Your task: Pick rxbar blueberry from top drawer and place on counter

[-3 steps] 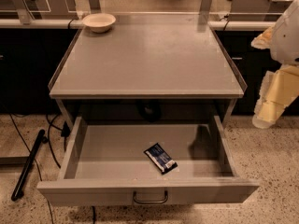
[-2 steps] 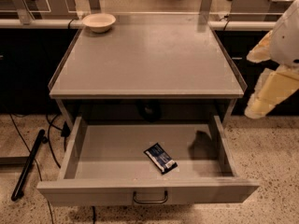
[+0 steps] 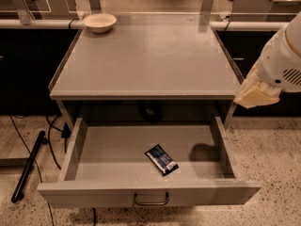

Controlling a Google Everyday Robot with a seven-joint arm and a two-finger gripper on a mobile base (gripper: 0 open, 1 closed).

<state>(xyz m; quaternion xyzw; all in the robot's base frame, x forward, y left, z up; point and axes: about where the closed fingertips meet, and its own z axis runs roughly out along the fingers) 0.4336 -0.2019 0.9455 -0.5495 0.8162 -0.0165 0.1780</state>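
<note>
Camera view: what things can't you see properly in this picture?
- The hand, at the right beside the counter: its upper part is hidden behind the white arm, which the right edge cuts off.
- The rxbar blueberry, lying in the top drawer: its white print is too small to read.
- The dark gap under the counter: shadow hides what is there.

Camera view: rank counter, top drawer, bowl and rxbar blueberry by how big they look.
1. counter and top drawer: about alike, drawer nearer the camera, so unranked.
2. bowl and rxbar blueberry: near alike, bar nearer, so unsure.
The gripper hangs at the right edge, beside the counter's front corner.
</note>
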